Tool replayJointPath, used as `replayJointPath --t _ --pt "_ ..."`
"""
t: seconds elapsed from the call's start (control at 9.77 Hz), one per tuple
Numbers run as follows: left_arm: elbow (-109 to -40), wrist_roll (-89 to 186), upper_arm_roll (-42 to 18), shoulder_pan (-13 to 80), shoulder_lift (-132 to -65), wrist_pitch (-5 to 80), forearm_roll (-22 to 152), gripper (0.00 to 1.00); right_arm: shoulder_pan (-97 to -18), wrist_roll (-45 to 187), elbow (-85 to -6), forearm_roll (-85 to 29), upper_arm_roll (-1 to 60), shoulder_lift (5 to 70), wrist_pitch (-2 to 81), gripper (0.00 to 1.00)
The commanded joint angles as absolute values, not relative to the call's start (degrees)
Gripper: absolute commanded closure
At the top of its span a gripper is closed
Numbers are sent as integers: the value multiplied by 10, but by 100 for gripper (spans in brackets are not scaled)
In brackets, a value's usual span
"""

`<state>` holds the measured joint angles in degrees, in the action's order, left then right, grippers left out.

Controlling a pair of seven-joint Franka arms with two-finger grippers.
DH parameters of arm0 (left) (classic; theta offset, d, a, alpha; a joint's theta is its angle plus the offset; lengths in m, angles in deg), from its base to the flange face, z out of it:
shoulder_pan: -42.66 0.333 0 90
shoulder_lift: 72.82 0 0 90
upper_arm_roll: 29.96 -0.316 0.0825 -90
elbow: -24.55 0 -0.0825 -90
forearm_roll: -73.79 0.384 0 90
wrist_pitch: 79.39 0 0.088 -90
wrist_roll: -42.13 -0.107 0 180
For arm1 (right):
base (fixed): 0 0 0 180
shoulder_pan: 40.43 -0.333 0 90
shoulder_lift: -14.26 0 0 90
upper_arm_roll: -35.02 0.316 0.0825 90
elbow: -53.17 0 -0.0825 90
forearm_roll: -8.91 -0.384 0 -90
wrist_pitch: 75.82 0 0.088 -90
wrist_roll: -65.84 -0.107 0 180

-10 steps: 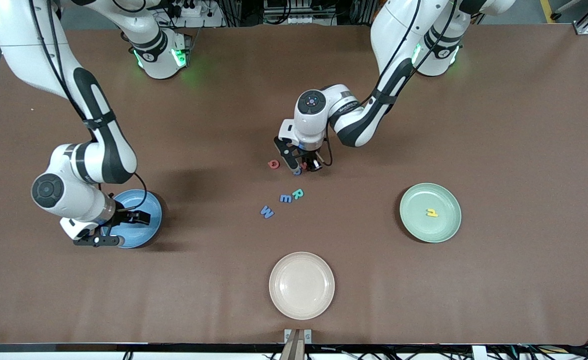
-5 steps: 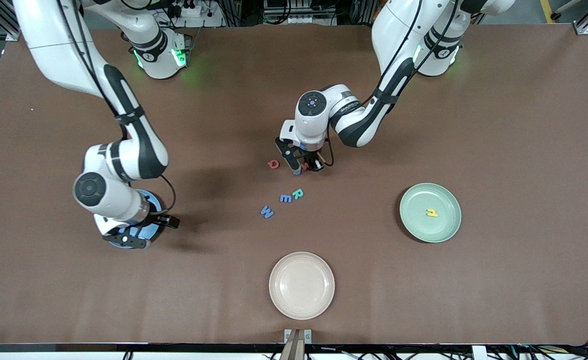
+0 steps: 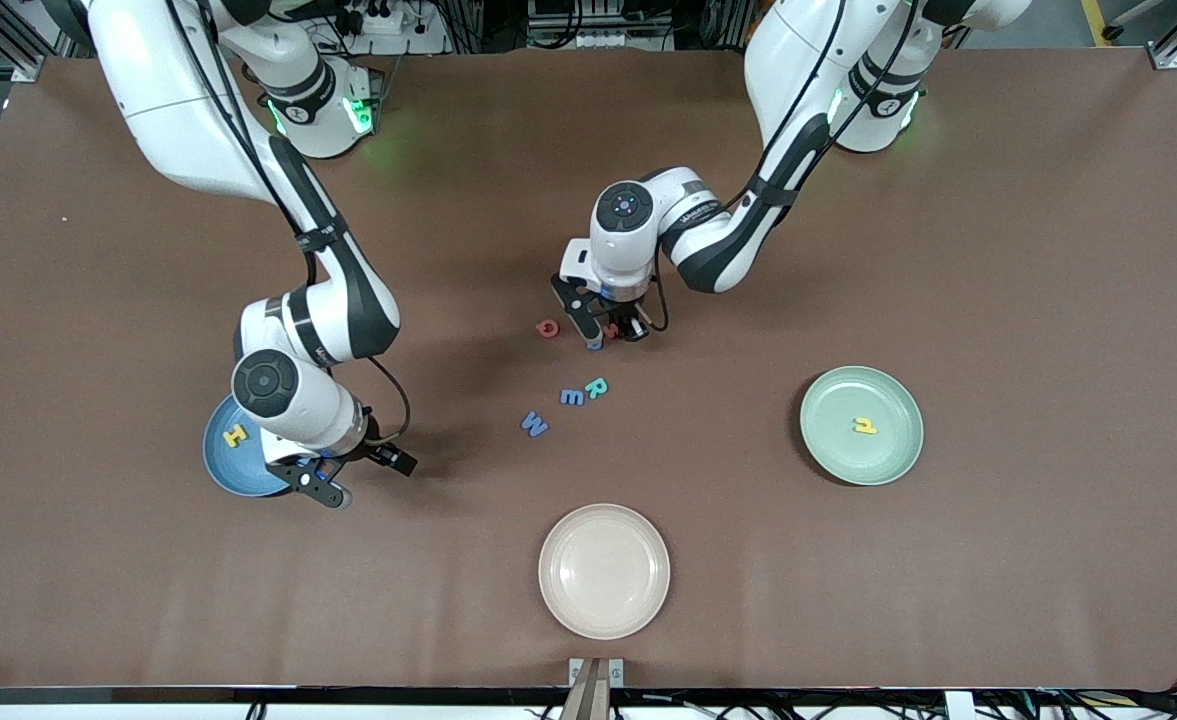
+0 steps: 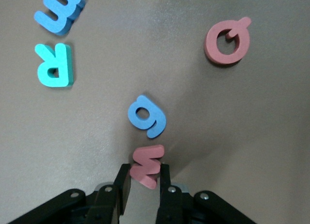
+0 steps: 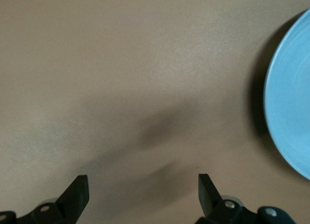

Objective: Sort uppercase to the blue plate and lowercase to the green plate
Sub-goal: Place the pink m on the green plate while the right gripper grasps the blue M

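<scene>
Left claw (image 4: 145,178) pinches red w (image 4: 145,166), blue g (image 4: 147,116) just beside. Right claw (image 3: 358,475) spread wide, empty, over bare tabletop (image 3: 998,250) past blue plate (image 3: 223,470) rim.

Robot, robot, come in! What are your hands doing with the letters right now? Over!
Left gripper shut on red w, blue g right beside it. Right gripper open, empty, over bare table by blue plate. Yellow H on that plate. Nothing in the way.

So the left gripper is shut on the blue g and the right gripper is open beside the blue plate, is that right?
Not quite. The left gripper is shut on the red w, as the left wrist view shows; the blue g lies free on the table just past it. The right gripper is open beside the blue plate.
</scene>
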<state>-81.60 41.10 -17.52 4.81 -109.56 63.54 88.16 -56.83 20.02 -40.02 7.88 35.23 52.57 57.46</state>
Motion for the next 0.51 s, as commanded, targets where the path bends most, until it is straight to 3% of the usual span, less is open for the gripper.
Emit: replayJointPath --t 0.0,0.41 --pt "-824 389 -172 55 -1061 595 850 100 -579 159 -376 75 353 539 564 0" --pt "-828 235 -180 156 -1003 505 839 100 -608 125 -351 -15 352 557 565 0"
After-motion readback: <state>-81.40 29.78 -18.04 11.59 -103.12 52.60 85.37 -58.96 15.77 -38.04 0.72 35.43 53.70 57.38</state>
